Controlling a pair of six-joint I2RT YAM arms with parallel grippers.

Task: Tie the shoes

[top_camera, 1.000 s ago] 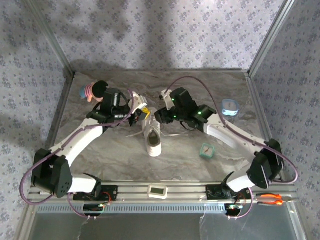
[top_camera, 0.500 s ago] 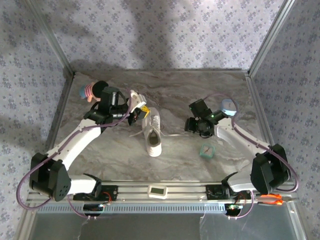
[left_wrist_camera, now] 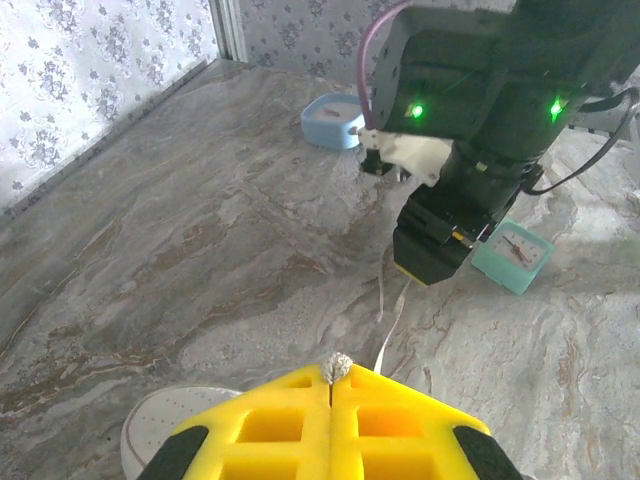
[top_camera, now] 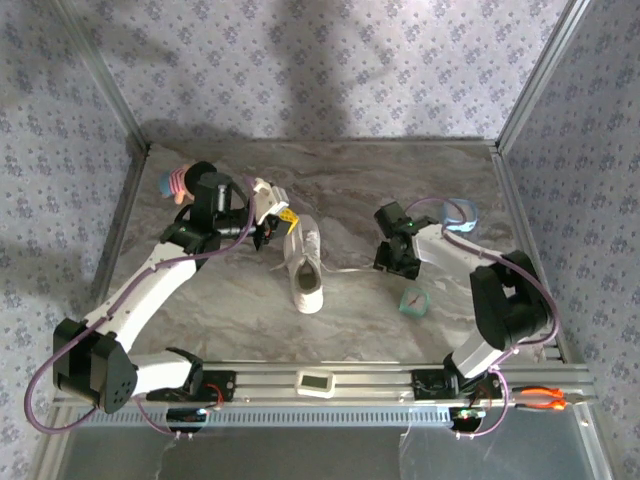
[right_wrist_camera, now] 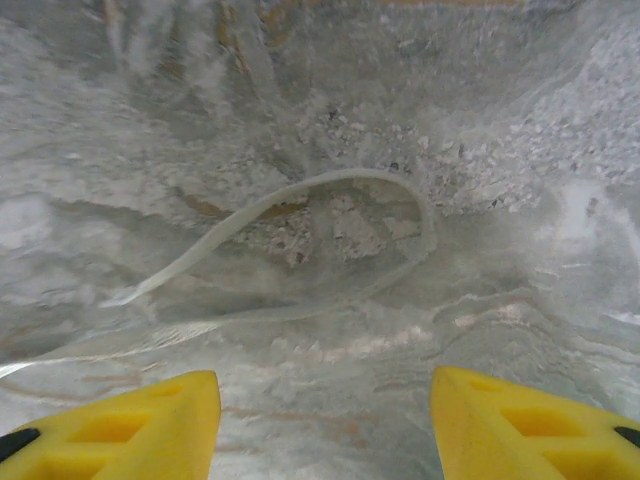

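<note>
The white shoe (top_camera: 306, 266) lies mid-table, toe toward the back; its toe (left_wrist_camera: 160, 430) shows in the left wrist view. My left gripper (top_camera: 282, 220) hovers just behind the shoe's toe, its yellow fingers (left_wrist_camera: 270, 425) shut on the frayed tip of a lace (left_wrist_camera: 336, 365). The other lace (top_camera: 352, 270) runs right across the table to my right gripper (top_camera: 393, 262), which points straight down. In the right wrist view that lace curls into a flat loop (right_wrist_camera: 400, 190) on the marble, with the right gripper (right_wrist_camera: 325, 415) open above it and apart from it.
A striped doll (top_camera: 178, 182) sits at the back left behind the left arm. A teal clock (top_camera: 413, 300) lies near the right gripper, and a light blue round case (top_camera: 460, 213) behind it. Orange pliers (top_camera: 545, 397) rest on the front rail.
The right arm swung away from the shoe to the right and turned down over the lace loop, its jaws a little wider. The left gripper kept its hold and barely moved.
</note>
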